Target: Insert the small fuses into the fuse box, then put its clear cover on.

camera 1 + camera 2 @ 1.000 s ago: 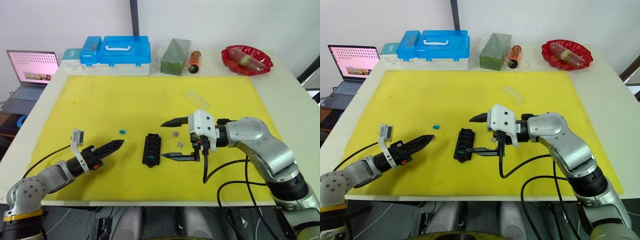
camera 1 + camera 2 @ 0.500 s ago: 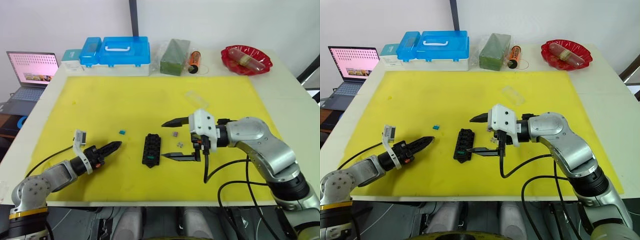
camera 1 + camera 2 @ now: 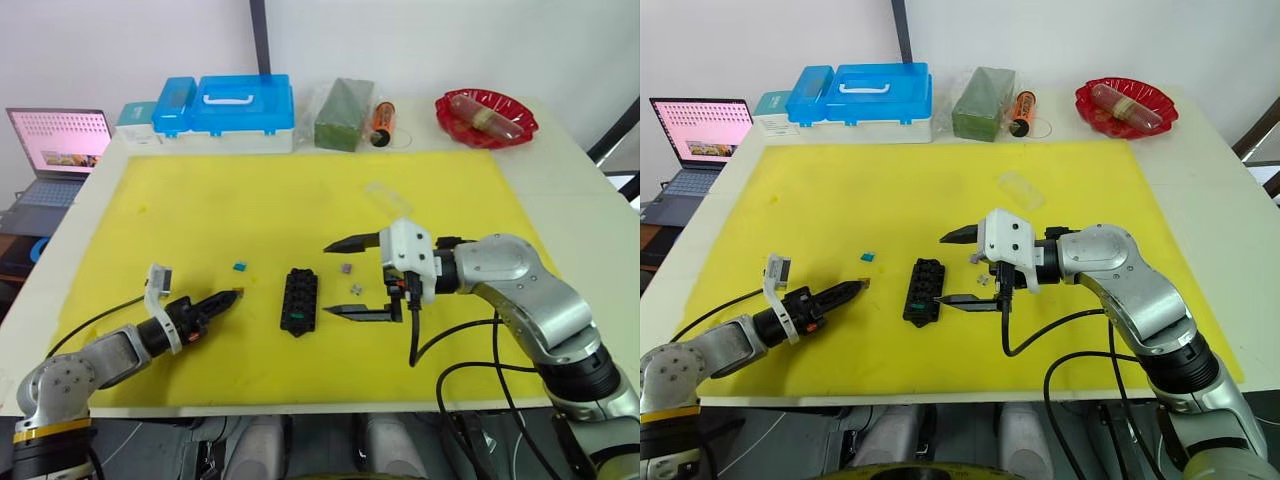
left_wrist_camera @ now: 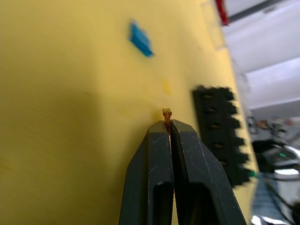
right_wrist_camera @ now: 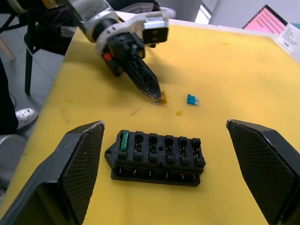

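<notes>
The black fuse box [image 3: 299, 301] lies mid-mat with a green fuse [image 5: 124, 140] in one end slot. My left gripper [image 3: 236, 294] is low over the mat to its left, shut on an orange fuse [image 4: 166, 114] that pokes out past the tips. A blue fuse [image 3: 240, 267] lies loose just beyond it. My right gripper [image 3: 330, 279] stands open right of the box, one finger on each side of a purple fuse [image 3: 347, 268] and a grey fuse [image 3: 357, 289] on the mat. The clear cover [image 3: 390, 198] rests farther back.
A yellow mat [image 3: 200, 200] covers the table. Along the back edge stand a blue-lidded case [image 3: 230, 105], a wrapped green block [image 3: 337, 100], an orange cylinder [image 3: 380, 122] and a red bowl [image 3: 485, 117]. A laptop [image 3: 58, 140] sits off the table's left.
My left gripper's fingers have closed on the orange fuse. The right arm has stayed put. The whole picture has shifted slightly.
</notes>
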Available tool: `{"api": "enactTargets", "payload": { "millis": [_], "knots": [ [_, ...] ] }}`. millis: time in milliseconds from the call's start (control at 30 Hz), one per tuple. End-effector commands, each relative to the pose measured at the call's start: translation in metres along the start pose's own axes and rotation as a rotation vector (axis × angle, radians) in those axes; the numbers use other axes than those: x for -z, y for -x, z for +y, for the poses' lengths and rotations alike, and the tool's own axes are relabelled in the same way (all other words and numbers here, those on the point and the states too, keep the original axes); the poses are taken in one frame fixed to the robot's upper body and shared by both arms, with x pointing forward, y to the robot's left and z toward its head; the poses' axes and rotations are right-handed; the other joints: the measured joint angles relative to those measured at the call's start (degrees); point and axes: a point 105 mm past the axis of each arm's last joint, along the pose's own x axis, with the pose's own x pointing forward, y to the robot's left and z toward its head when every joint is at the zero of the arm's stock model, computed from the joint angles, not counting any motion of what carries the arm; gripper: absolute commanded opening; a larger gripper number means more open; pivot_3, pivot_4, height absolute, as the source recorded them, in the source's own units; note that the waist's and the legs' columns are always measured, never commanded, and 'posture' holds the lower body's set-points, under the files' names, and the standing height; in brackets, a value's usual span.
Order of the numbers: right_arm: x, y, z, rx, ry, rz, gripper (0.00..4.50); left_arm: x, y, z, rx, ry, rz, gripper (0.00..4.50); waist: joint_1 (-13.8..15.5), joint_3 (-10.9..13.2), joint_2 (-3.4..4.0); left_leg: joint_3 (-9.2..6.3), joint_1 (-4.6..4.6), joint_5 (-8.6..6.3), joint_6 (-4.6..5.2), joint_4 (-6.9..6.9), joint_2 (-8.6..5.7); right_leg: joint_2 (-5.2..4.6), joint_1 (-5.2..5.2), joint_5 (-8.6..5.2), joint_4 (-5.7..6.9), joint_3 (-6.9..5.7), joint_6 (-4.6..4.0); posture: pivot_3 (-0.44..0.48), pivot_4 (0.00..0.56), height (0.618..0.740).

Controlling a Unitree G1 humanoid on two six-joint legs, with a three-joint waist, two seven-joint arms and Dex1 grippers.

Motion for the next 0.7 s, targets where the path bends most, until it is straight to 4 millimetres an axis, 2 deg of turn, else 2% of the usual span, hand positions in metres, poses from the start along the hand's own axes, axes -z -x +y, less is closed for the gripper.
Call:
{"api": "enactTargets", "payload": {
  "millis": [33, 200, 267, 333, 433, 567, 633, 700],
  "knots": [
    [-0.021, 0.008, -0.013, 0.051, -0.129, -0.111, 4.50, -0.007, -0.003, -0.048, 0.209, -0.091, 0.052, 0.01, 0.13, 0.05, -0.09, -0.03, -0.03, 0.00, 0.00, 0.00, 0.06, 0.00, -0.01, 0.00, 0.00, -0.01, 0.00, 0.000, 0.150, 0.740],
    [-0.030, 0.014, -0.017, 0.031, -0.283, -0.158, 4.50, -0.029, -0.006, -0.086, 0.332, -0.336, -0.034, 0.01, 0.39, 0.04, -0.08, -0.01, -0.08, 0.00, 0.00, 0.02, 0.06, -0.02, -0.02, 0.00, -0.08, 0.00, -0.02, 0.000, 0.150, 0.740],
    [-0.032, 0.015, -0.017, 0.019, -0.327, -0.166, 4.50, -0.027, -0.010, -0.090, 0.341, -0.411, 0.048, 0.01, 0.33, 0.04, -0.08, 0.01, -0.10, 0.00, 0.00, -0.04, 0.03, 0.00, -0.03, 0.00, -0.17, 0.00, -0.03, 0.000, 0.150, 0.740],
    [-0.033, 0.016, -0.016, 0.009, -0.350, -0.168, 4.50, -0.032, -0.015, -0.097, 0.391, -0.409, 0.062, 0.01, 0.26, 0.05, -0.02, 0.02, -0.11, 0.00, 0.00, -0.08, -0.04, 0.06, -0.05, 0.01, -0.22, -0.01, -0.04, 0.000, 0.150, 0.740],
    [-0.035, 0.015, -0.015, 0.001, -0.371, -0.175, 3.87, -0.029, -0.023, -0.115, 0.485, -0.514, 0.094, 0.00, 0.19, 0.05, -0.05, 0.05, -0.16, 0.01, 0.00, -0.10, -0.03, 0.09, -0.04, 0.01, -0.33, -0.05, -0.03, 0.000, 0.150, 0.740],
    [-0.036, 0.013, -0.014, 0.007, -0.379, -0.175, 2.57, -0.022, -0.030, -0.123, 0.547, -0.585, 0.119, 0.00, -0.32, 0.05, -0.05, 0.09, -0.17, 0.00, 0.01, -0.18, -0.03, 0.08, -0.03, 0.02, -0.51, 0.00, -0.01, 0.000, 0.150, 0.740],
    [-0.037, 0.012, -0.013, 0.012, -0.382, -0.176, 2.57, -0.018, -0.032, -0.128, 0.583, -0.609, 0.125, 0.00, -0.74, 0.05, -0.05, 0.08, -0.17, 0.01, 0.01, -0.22, -0.03, 0.08, -0.04, 0.02, -0.51, 0.00, 0.00, 0.000, 0.150, 0.740],
    [-0.037, 0.013, -0.012, 0.019, -0.391, -0.181, 2.18, -0.016, -0.033, -0.127, 0.597, -0.621, 0.133, 0.00, -0.88, 0.05, -0.05, 0.07, -0.17, 0.01, 0.01, -0.25, -0.01, 0.08, -0.06, 0.03, -0.51, -0.01, 0.01, 0.000, 0.150, 0.740]
  ]
}}
